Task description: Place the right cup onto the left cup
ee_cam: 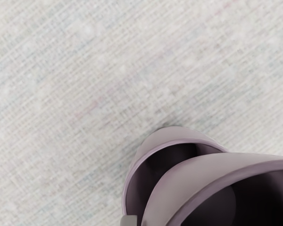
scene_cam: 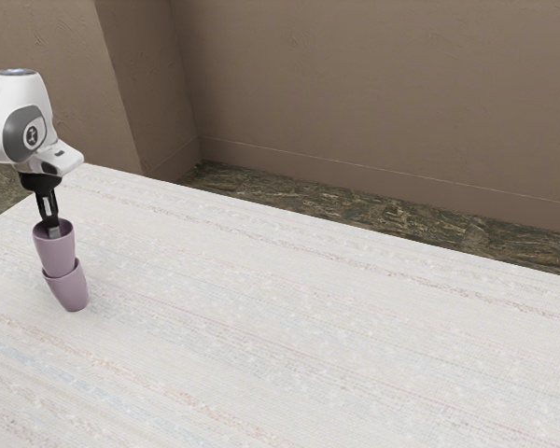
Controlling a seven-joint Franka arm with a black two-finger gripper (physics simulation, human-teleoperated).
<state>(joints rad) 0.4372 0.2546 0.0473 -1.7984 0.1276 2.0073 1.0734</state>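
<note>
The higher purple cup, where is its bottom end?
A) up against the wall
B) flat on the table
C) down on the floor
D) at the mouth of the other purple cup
D: in the exterior view, the higher purple cup has its bottom end at the mouth of the lower purple cup, up off the table.

The upper cup [ee_cam: 193, 176], pale mauve, overlapped the mouth of the lower cup [ee_cam: 174, 133], a mauve one too. Both mouths were visible in part, dark inside, and part of the lower cup's rim curved out from behind the upper cup's wall. A small grey piece [ee_cam: 129, 221] showed beside that wall. Off-white cloth [ee_cam: 85, 70], faintly streaked pink and blue, spread beyond them.
</note>
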